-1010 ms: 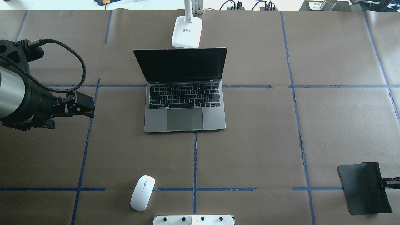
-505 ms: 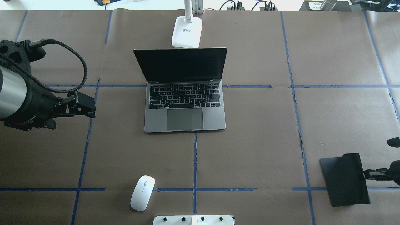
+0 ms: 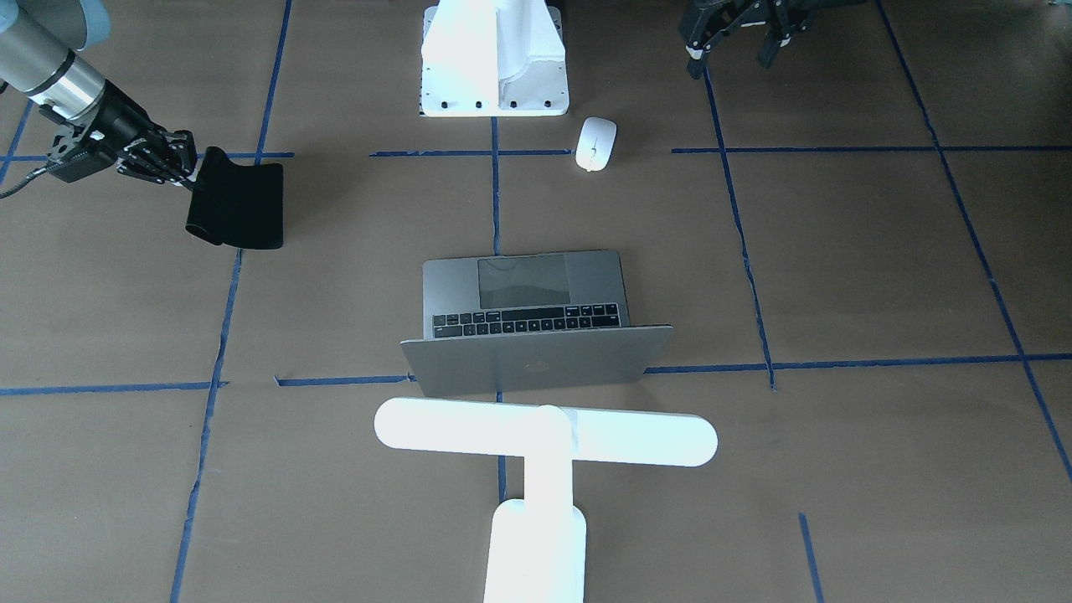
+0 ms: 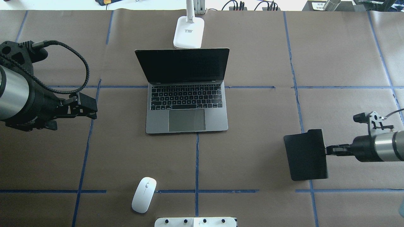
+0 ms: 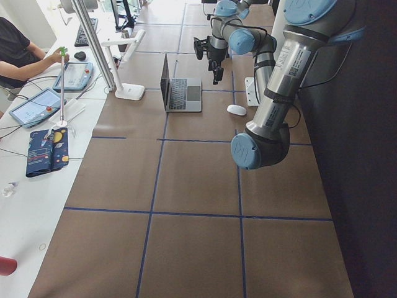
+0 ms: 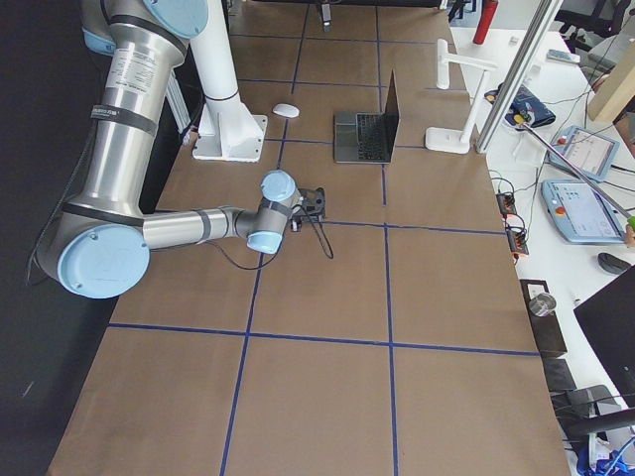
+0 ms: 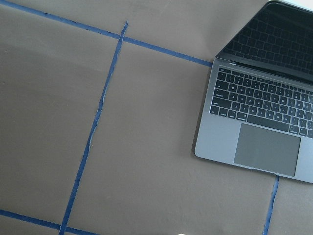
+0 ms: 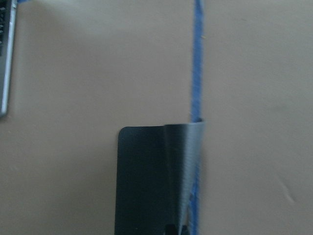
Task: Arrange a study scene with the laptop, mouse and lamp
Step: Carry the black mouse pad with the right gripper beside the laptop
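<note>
CHANGE: right gripper (image 4: 326, 150), clamped on the edge of the black mat (image 4: 304, 154), has carried it left and farther in from the near right corner | LEFT: left gripper (image 3: 731, 52) spread wide, empty, hovers left of the laptop (image 4: 187, 107) | ITEMS: laptop open at centre; lamp (image 4: 188, 31) just behind it; mouse (image 4: 144, 194) at near edge, left of centre | MEANING: mat is probably bound for the right of the laptop; mouse not yet placed.

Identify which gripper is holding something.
The right gripper: it is shut on the edge of the black mat. The left gripper hangs open, holding nothing.
</note>
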